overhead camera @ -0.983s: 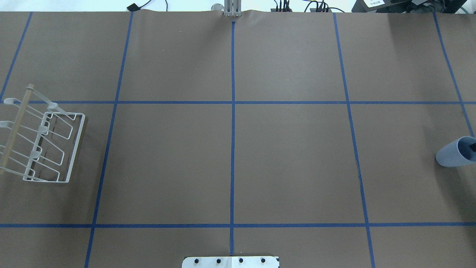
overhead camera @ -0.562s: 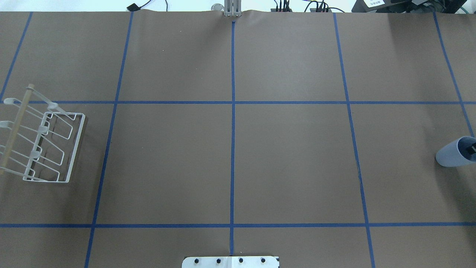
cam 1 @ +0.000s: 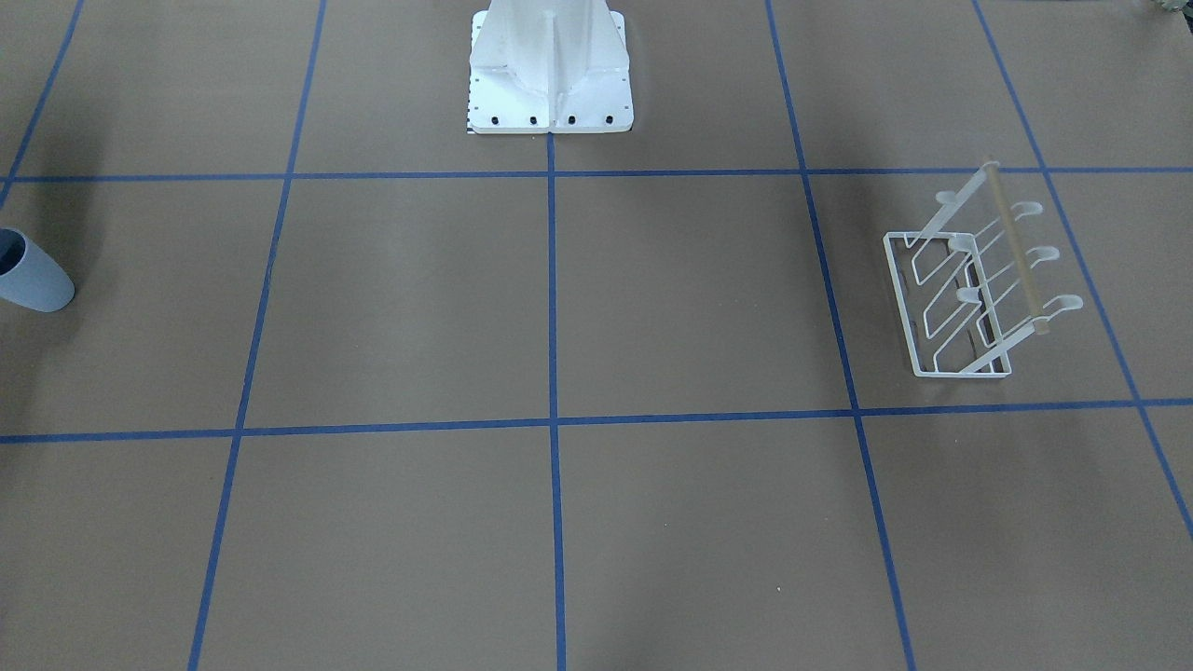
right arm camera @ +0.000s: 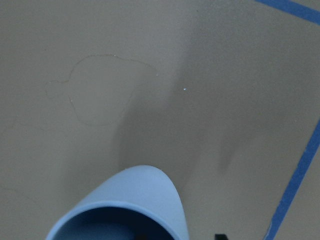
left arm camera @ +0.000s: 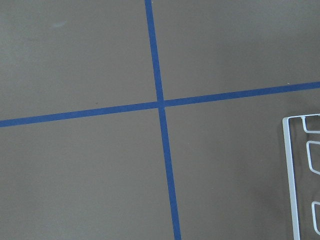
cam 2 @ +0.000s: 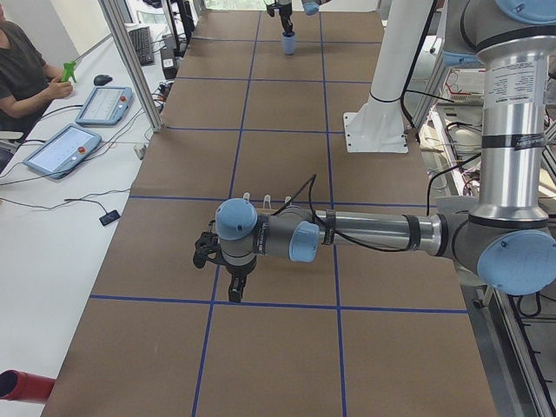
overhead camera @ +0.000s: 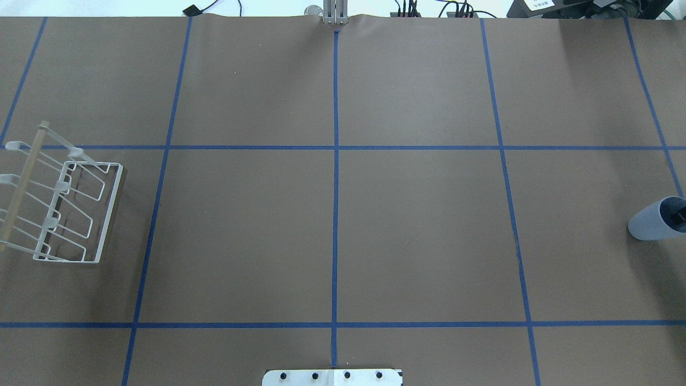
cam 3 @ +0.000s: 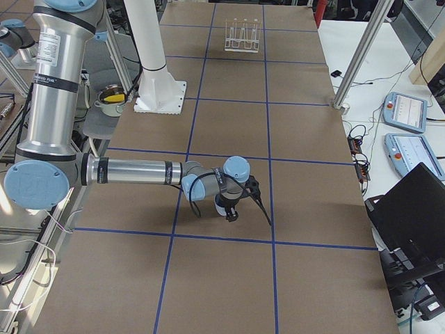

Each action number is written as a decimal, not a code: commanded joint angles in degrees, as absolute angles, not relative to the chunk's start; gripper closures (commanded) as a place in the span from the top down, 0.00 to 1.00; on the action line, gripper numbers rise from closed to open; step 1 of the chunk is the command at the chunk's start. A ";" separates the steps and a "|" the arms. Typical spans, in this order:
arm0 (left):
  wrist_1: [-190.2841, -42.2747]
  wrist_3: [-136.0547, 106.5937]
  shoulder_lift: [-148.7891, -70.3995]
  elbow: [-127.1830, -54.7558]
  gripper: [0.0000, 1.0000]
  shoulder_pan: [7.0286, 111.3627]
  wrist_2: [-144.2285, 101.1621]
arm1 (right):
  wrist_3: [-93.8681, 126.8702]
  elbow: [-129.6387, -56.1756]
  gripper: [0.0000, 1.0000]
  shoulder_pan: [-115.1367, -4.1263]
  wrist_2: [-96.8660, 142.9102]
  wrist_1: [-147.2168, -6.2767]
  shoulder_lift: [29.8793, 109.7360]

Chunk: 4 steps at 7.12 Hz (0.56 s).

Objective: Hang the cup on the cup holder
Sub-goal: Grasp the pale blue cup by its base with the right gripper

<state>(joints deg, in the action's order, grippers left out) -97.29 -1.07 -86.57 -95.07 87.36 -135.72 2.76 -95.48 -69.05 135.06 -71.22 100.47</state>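
The pale blue cup (overhead camera: 649,224) stands at the table's far right edge; it also shows in the front view (cam 1: 35,278) and, at the bottom, in the right wrist view (right arm camera: 130,202). A dark fingertip (overhead camera: 680,217) of my right gripper sits inside the cup's mouth. The rest of that gripper is cut off, but it is partly open; I cannot tell whether it is closing. The white wire cup holder (overhead camera: 64,206) stands at the far left, prongs slanted, wooden bar on top. My left gripper (cam 2: 234,291) hangs beside the holder, and I cannot tell its state. The left wrist view catches the holder's base corner (left arm camera: 290,175).
The white robot base (cam 1: 550,70) stands at the table's middle near edge. Blue tape lines (overhead camera: 335,187) divide the brown table into squares. An operator (cam 2: 22,74) sits with tablets beyond the table's far side.
The dark fingertip inside the cup's mouth has shifted slightly toward the robot's side. The cup and the cup holder have not moved.
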 commanded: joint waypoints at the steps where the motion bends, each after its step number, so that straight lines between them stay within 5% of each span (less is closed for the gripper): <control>1: -97.29 -1.14 -86.57 -95.10 0.98 87.36 -135.70 | 2.55 -96.58 0.00 -69.26 135.52 -70.58 99.67; 4: -97.38 -3.16 -87.10 -95.80 0.98 87.36 -135.79 | 3.07 -100.54 0.00 -72.60 140.18 -70.14 99.67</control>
